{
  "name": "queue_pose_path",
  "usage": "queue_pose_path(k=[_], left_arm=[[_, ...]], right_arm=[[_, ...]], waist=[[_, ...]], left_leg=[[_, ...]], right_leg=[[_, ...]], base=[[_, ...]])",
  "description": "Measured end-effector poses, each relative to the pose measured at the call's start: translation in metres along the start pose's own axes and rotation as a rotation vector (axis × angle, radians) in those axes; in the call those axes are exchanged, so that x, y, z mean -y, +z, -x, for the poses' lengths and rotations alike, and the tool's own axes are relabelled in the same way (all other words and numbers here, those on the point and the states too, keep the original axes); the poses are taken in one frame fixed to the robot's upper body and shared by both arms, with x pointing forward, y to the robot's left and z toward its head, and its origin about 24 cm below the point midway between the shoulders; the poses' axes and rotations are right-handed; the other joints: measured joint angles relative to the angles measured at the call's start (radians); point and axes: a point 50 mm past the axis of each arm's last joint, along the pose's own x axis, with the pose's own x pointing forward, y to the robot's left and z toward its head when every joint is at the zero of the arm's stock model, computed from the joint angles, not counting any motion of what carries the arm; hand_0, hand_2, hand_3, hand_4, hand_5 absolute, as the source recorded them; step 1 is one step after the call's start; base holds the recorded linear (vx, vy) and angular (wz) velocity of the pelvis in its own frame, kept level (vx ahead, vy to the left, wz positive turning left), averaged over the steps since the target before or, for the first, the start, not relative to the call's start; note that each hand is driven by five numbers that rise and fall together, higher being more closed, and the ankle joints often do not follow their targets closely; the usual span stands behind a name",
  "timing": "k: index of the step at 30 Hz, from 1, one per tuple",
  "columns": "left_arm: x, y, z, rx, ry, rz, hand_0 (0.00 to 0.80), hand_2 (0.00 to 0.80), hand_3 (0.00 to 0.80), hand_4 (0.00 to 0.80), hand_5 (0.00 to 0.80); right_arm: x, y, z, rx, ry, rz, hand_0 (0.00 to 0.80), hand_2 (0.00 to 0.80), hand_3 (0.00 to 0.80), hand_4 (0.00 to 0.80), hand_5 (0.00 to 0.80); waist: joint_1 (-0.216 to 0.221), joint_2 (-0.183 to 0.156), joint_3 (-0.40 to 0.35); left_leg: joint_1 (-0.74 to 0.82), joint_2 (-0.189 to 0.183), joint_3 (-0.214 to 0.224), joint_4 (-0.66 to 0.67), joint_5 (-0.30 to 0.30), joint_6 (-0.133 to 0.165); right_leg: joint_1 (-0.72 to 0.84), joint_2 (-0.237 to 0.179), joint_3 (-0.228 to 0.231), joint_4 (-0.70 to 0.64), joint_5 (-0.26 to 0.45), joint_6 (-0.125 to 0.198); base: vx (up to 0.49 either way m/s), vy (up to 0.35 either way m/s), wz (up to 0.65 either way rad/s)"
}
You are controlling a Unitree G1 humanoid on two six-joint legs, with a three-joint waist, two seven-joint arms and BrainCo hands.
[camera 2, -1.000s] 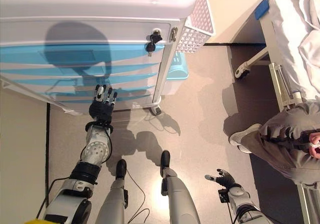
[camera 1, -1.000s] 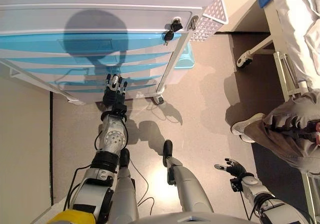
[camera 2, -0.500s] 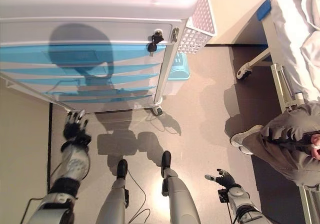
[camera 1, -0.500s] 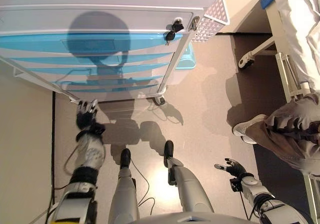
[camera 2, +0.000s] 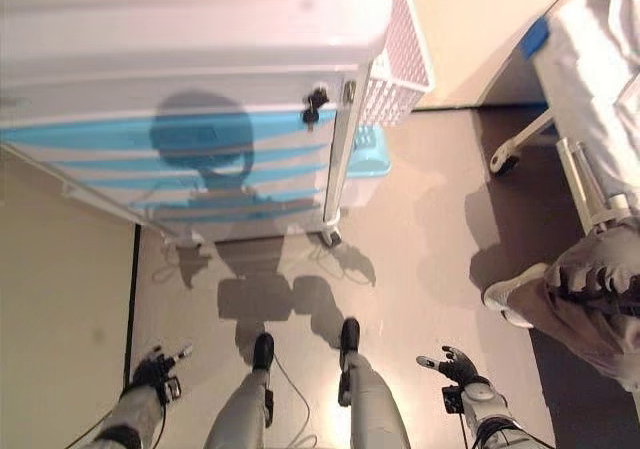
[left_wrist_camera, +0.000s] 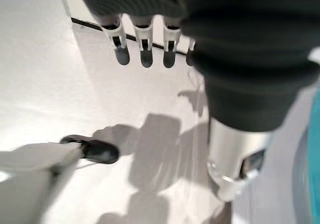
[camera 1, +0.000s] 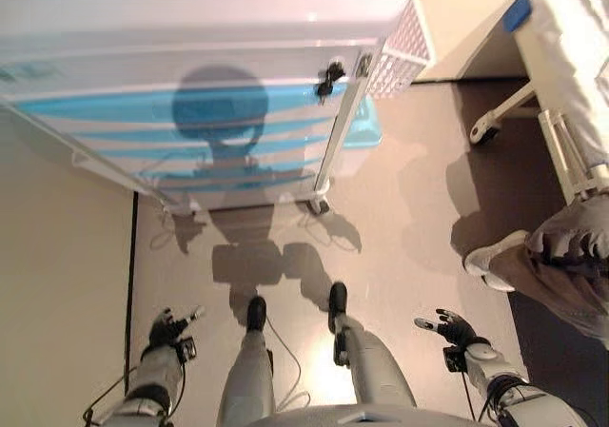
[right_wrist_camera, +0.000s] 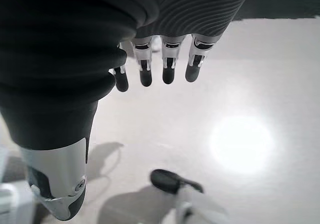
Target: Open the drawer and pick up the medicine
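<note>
A white drawer cart (camera 1: 209,37) with blue drawer fronts (camera 1: 181,108) stands ahead of me, all its drawers shut; a key (camera 1: 329,73) hangs in the lock at its upper right. No medicine shows in any view. My left hand (camera 1: 168,328) hangs low at my left side, open and empty, far from the cart; its straight fingers (left_wrist_camera: 144,44) show over bare floor. My right hand (camera 1: 452,330) hangs low at my right side, open and empty, fingers (right_wrist_camera: 167,64) relaxed.
A white mesh basket (camera 1: 400,42) hangs on the cart's right side, with a light blue bin (camera 1: 360,127) below it. A bed frame (camera 1: 561,132) on castors stands at the right. A seated person's leg and shoe (camera 1: 495,261) are near my right side. A wall (camera 1: 57,284) runs along the left.
My left hand has dropped away from the lower drawer fronts, first out to the left, then down to my side. The camera has shifted. The right hand stays put.
</note>
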Motion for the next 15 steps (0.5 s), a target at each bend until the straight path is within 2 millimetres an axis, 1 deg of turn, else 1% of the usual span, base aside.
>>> queue_pose_path(k=[1, 2, 3, 5, 7, 9, 11, 12, 15], left_arm=[[0.0, -0.006, 0.001, -0.018, -0.004, -0.018, 0.0, 0.0, 0.0, 0.0, 0.0], [0.002, -0.014, 0.003, -0.035, -0.014, -0.042, 0.0, 0.0, 0.0, 0.0, 0.0], [0.002, -0.016, 0.004, -0.038, -0.018, -0.058, 0.0, 0.0, 0.0, 0.0, 0.0], [0.001, -0.023, 0.005, -0.065, -0.027, -0.078, 0.0, 0.0, 0.0, 0.0, 0.0], [0.002, -0.023, 0.005, -0.069, -0.037, -0.104, 0.0, 0.0, 0.0, 0.0, 0.0], [0.003, -0.022, 0.005, -0.065, -0.046, -0.118, 0.0, 0.0, 0.0, 0.0, 0.0], [0.002, -0.027, 0.006, -0.085, -0.05, -0.126, 0.0, 0.0, 0.0, 0.0, 0.0], [0.001, -0.031, 0.007, -0.099, -0.05, -0.131, 0.0, 0.0, 0.0, 0.0, 0.0], [0.0, -0.037, 0.008, -0.117, -0.056, -0.168, 0.0, 0.0, 0.0, 0.0, 0.0]], right_arm=[[0.001, -0.006, 0.001, -0.016, -0.003, 0.001, 0.0, 0.0, 0.0, 0.0, 0.0], [0.004, -0.017, 0.003, -0.052, -0.012, 0.0, 0.0, 0.0, 0.0, 0.0, 0.0], [0.005, -0.021, 0.004, -0.064, -0.015, -0.001, 0.0, 0.0, 0.0, 0.0, 0.0], [0.006, -0.029, 0.006, -0.094, -0.019, 0.0, 0.0, 0.0, 0.0, 0.0, 0.0], [0.007, -0.033, 0.007, -0.103, -0.021, 0.0, 0.0, 0.0, 0.0, 0.0, 0.0], [0.009, -0.035, 0.007, -0.109, -0.029, -0.018, 0.0, 0.0, 0.0, 0.0, 0.0], [0.01, -0.04, 0.009, -0.127, -0.032, -0.018, 0.0, 0.0, 0.0, 0.0, 0.0], [0.011, -0.048, 0.011, -0.152, -0.033, -0.017, 0.0, 0.0, 0.0, 0.0, 0.0], [0.011, -0.059, 0.015, -0.188, -0.024, 0.001, 0.0, 0.0, 0.0, 0.0, 0.0]], waist=[[-0.001, 0.011, -0.02], [-0.002, 0.034, -0.058], [0.002, 0.044, -0.072], [0.003, 0.065, -0.088], [-0.001, 0.071, -0.11], [-0.004, 0.071, -0.114], [-0.004, 0.07, -0.119], [-0.005, 0.069, -0.122], [-0.004, 0.058, -0.134]], left_leg=[[0.012, -0.001, -0.001, -0.009, 0.0, 0.0], [0.031, -0.003, -0.004, -0.024, 0.0, 0.001], [0.043, -0.005, -0.004, -0.033, 0.0, 0.002], [0.119, -0.005, -0.001, -0.055, 0.002, 0.0], [0.147, -0.005, 0.001, -0.07, -0.003, 0.002], [0.165, -0.005, 0.004, -0.077, -0.004, 0.003], [0.191, -0.004, 0.005, -0.087, -0.003, 0.003], [0.212, -0.002, 0.007, -0.096, -0.007, 0.009], [0.226, -0.002, 0.01, -0.111, -0.007, 0.011]], right_leg=[[0.017, 0.001, -0.008, -0.015, 0.01, 0.003], [0.044, 0.001, -0.015, -0.039, 0.014, 0.003], [0.055, 0.001, -0.015, -0.048, 0.017, 0.003], [0.147, 0.005, -0.015, -0.109, 0.037, 0.005], [0.174, 0.005, -0.015, -0.123, 0.034, 0.011], [0.189, 0.005, -0.015, -0.123, 0.031, 0.013], [0.21, 0.006, -0.015, -0.124, 0.026, 0.015], [0.225, 0.006, -0.015, -0.128, 0.02, 0.017], [0.233, 0.005, -0.014, -0.129, 0.014, 0.018]], base=[[0.099, 0.038, 0.07], [0.101, 0.034, 0.09], [0.132, 0.051, 0.05], [0.099, 0.037, -0.03], [0.117, 0.029, -0.02], [0.125, 0.036, -0.03], [0.118, 0.034, -0.01], [0.107, 0.018, -0.01], [0.086, 0.017, -0.02]])
